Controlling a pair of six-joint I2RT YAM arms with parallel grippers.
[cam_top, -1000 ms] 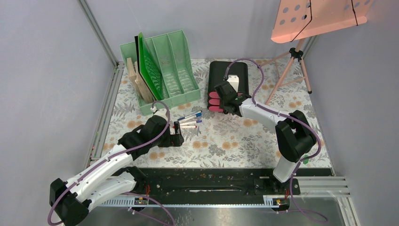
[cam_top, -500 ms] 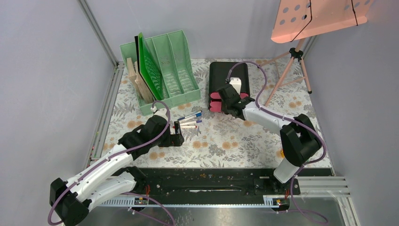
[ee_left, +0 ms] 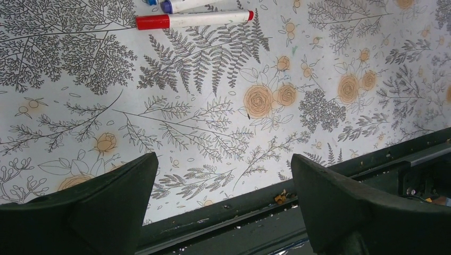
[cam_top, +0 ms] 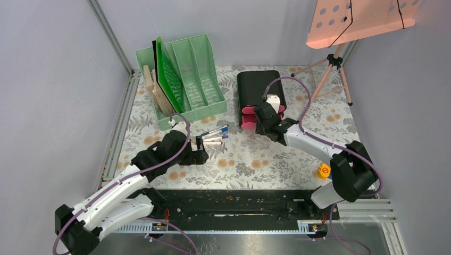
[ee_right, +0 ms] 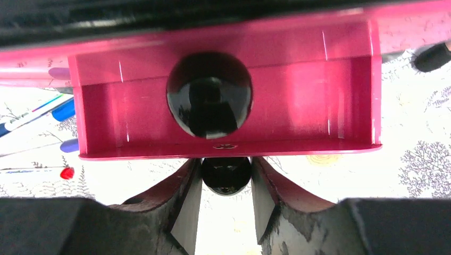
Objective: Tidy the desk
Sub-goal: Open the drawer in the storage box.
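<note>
Your right end effector (ee_right: 225, 178) pinches the black knob (ee_right: 225, 174) of a pink drawer (ee_right: 298, 106); the knob is small, round and glossy, so a pull that runs off the drawer's axis will likely let it slip out. The drawer box (cam_top: 258, 85) sits loose at 1 o'clock on the bench (cam_top: 255, 159); if the drawer binds, I judge the whole box slides or tips instead, dragging the cloth. The bench itself lies under both arms, its black rail at 6 o'clock. Markers (cam_top: 215, 135) lie at 9 o'clock of the box, near the drawer's path; a swing that way could scatter them. Your left end effector (ee_left: 223, 164) hangs spread wide over bare cloth, holding nothing; the red marker (ee_left: 191, 19) lies at its 12 o'clock, so a careless descent could roll it away.
</note>
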